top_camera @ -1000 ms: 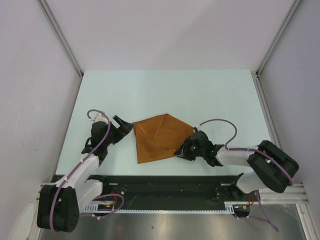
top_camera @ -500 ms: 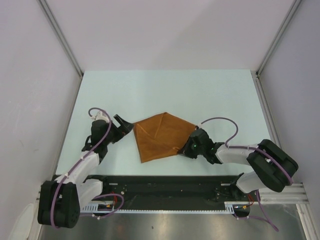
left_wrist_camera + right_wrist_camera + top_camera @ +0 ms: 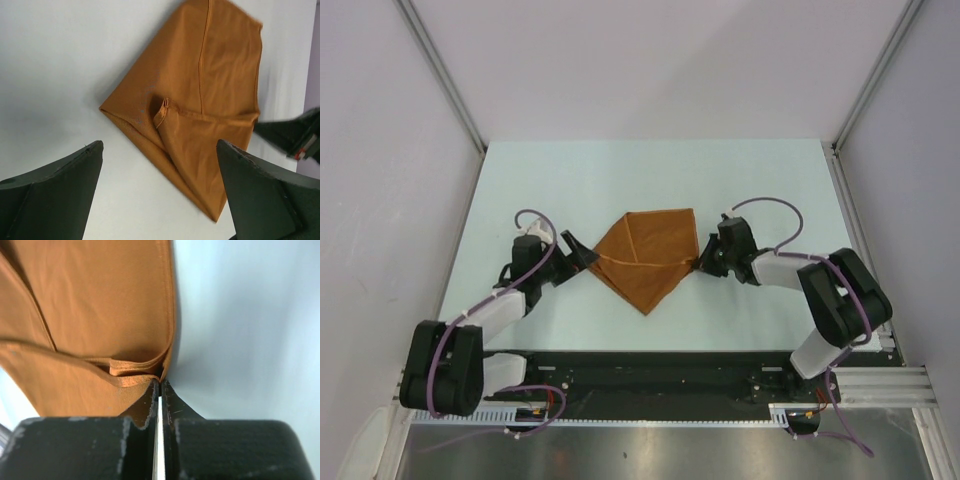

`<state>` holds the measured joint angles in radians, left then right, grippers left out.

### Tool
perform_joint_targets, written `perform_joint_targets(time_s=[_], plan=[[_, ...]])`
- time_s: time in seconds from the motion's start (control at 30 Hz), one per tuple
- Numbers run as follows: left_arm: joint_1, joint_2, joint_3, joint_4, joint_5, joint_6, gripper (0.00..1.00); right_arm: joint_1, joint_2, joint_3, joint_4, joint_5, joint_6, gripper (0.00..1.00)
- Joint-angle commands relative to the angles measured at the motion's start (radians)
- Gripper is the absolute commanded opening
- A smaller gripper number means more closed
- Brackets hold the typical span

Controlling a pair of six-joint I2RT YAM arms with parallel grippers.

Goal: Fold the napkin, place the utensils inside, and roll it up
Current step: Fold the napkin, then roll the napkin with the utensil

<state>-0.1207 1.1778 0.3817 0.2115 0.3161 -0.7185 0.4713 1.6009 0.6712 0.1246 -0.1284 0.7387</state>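
Napkin [image 3: 100, 315] corner pinched, right end effector [image 3: 159, 386], wrist view only

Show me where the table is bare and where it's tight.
Bare: the wide far stretch of the table between the napkin and the back wall, plus a narrower strip between the napkin's near tip and the black rail. Crowded: the middle band, where the open left claw and the right claw, pinching the napkin's corner, flank it.

A pale mint, flat rectangular tabletop [image 3: 620, 170] sits between plain white enclosure walls [image 3: 650, 60] (slim silver metal posts [image 3: 441, 75] run down to its far corners). A long black rail [image 3: 650, 375] and a brushed steel ledge [image 3: 650, 450] line its near edge.
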Motion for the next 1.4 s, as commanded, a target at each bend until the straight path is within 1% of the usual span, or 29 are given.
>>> perform_joint_targets(time_s=[0.0, 0.13, 0.17, 0.23, 0.3, 0.33, 0.37, 0.4, 0.5, 0.6, 0.63, 0.8, 0.83, 0.97, 1.0, 1.07, 1.1, 1.17, 1.2, 1.23, 1.27, 1.3, 1.33, 1.37], plan=[[-0.039, 0.068, 0.049, 0.062, 0.080, 0.037, 0.99, -0.081, 0.109, 0.105, 0.007, -0.065, -0.174, 0.00], [-0.066, 0.115, 0.062, 0.049, 0.045, 0.051, 0.98, -0.105, 0.171, 0.201, 0.012, -0.122, -0.219, 0.00], [-0.071, 0.118, 0.062, 0.051, 0.038, 0.050, 0.98, -0.108, 0.178, 0.211, 0.009, -0.131, -0.223, 0.02], [-0.074, 0.128, 0.066, 0.057, 0.020, 0.056, 0.98, -0.108, 0.182, 0.217, 0.012, -0.148, -0.225, 0.10], [-0.074, 0.138, 0.075, 0.054, 0.006, 0.062, 0.98, -0.105, 0.179, 0.211, 0.015, -0.155, -0.222, 0.16], [-0.074, 0.146, 0.078, 0.057, -0.008, 0.067, 0.98, -0.105, 0.169, 0.205, 0.020, -0.157, -0.219, 0.22], [-0.074, 0.163, 0.080, 0.061, -0.009, 0.065, 0.98, -0.105, 0.163, 0.191, 0.023, -0.157, -0.214, 0.25], [-0.076, 0.170, 0.083, 0.068, -0.011, 0.064, 0.98, -0.105, 0.156, 0.180, 0.023, -0.158, -0.214, 0.31], [-0.077, 0.212, 0.094, 0.098, -0.006, 0.054, 0.97, -0.103, 0.116, 0.148, 0.021, -0.149, -0.211, 0.40], [-0.082, 0.250, 0.114, 0.106, 0.003, 0.054, 0.94, -0.105, 0.073, 0.122, 0.001, -0.129, -0.220, 0.45], [-0.083, 0.255, 0.115, 0.111, 0.006, 0.056, 0.90, -0.105, 0.062, 0.117, -0.014, -0.128, -0.222, 0.46], [-0.085, 0.261, 0.105, 0.123, 0.011, 0.054, 0.77, -0.100, -0.004, 0.102, -0.049, -0.114, -0.222, 0.47], [-0.088, 0.264, 0.100, 0.124, 0.009, 0.054, 0.72, -0.097, -0.013, 0.096, -0.051, -0.112, -0.219, 0.48], [-0.094, 0.287, 0.092, 0.137, 0.012, 0.053, 0.59, -0.088, -0.065, 0.090, -0.065, -0.103, -0.206, 0.48], [-0.096, 0.290, 0.092, 0.137, 0.014, 0.051, 0.53, -0.074, -0.088, 0.091, -0.080, -0.097, -0.213, 0.48], [-0.096, 0.295, 0.092, 0.140, 0.015, 0.050, 0.46, -0.057, -0.111, 0.106, -0.103, -0.073, -0.229, 0.48], [-0.096, 0.292, 0.092, 0.140, 0.018, 0.048, 0.37, -0.047, -0.125, 0.116, -0.121, -0.063, -0.251, 0.49], [-0.097, 0.284, 0.095, 0.134, 0.023, 0.050, 0.25, -0.008, -0.157, 0.139, -0.156, -0.051, -0.281, 0.49], [-0.097, 0.280, 0.098, 0.128, 0.024, 0.050, 0.15, 0.007, -0.168, 0.146, -0.161, -0.047, -0.294, 0.50], [-0.097, 0.275, 0.100, 0.115, 0.031, 0.047, 0.11, 0.053, -0.182, 0.152, -0.163, -0.040, -0.332, 0.52], [-0.097, 0.266, 0.105, 0.111, 0.038, 0.041, 0.07, 0.079, -0.186, 0.166, -0.160, -0.021, -0.353, 0.55], [-0.097, 0.261, 0.106, 0.106, 0.043, 0.036, 0.00, 0.116, -0.185, 0.174, -0.151, -0.001, -0.381, 0.62], [-0.097, 0.257, 0.109, 0.092, 0.058, 0.033, 0.00, 0.183, -0.177, 0.182, -0.148, 0.028, -0.433, 0.64], [-0.097, 0.249, 0.118, 0.085, 0.067, 0.024, 0.00, 0.223, -0.167, 0.198, -0.143, 0.091, -0.461, 0.68]])
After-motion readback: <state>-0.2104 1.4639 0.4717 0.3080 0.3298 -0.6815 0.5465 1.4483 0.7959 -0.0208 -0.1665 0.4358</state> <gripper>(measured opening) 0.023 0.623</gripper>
